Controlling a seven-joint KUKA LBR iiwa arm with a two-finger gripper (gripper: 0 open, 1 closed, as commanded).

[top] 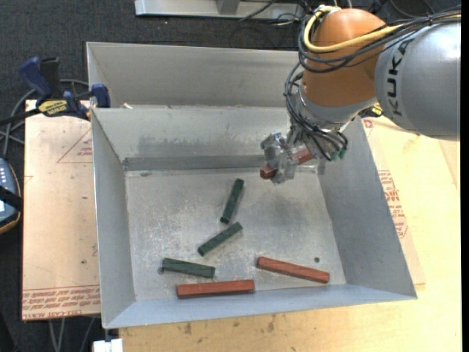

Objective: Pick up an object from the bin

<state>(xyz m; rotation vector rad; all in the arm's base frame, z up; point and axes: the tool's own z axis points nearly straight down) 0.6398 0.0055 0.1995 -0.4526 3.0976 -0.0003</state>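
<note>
Grey metal bin (110, 218): gripper (281, 164) poised just up-right of the nearest dark green stick (232, 200).
Released or clenched, I cannot tell. That stick lies alone on open floor, so a grasp should straddle its narrow width at mid-length. A second green stick (220, 239) lies just below it. A third green stick (188, 268) and two red-brown sticks (215, 289) lie farther below, crowding the front wall.

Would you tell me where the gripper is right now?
In the camera view, the gripper hangs over the back right of the bin, up-right of the nearest green stick.
</note>
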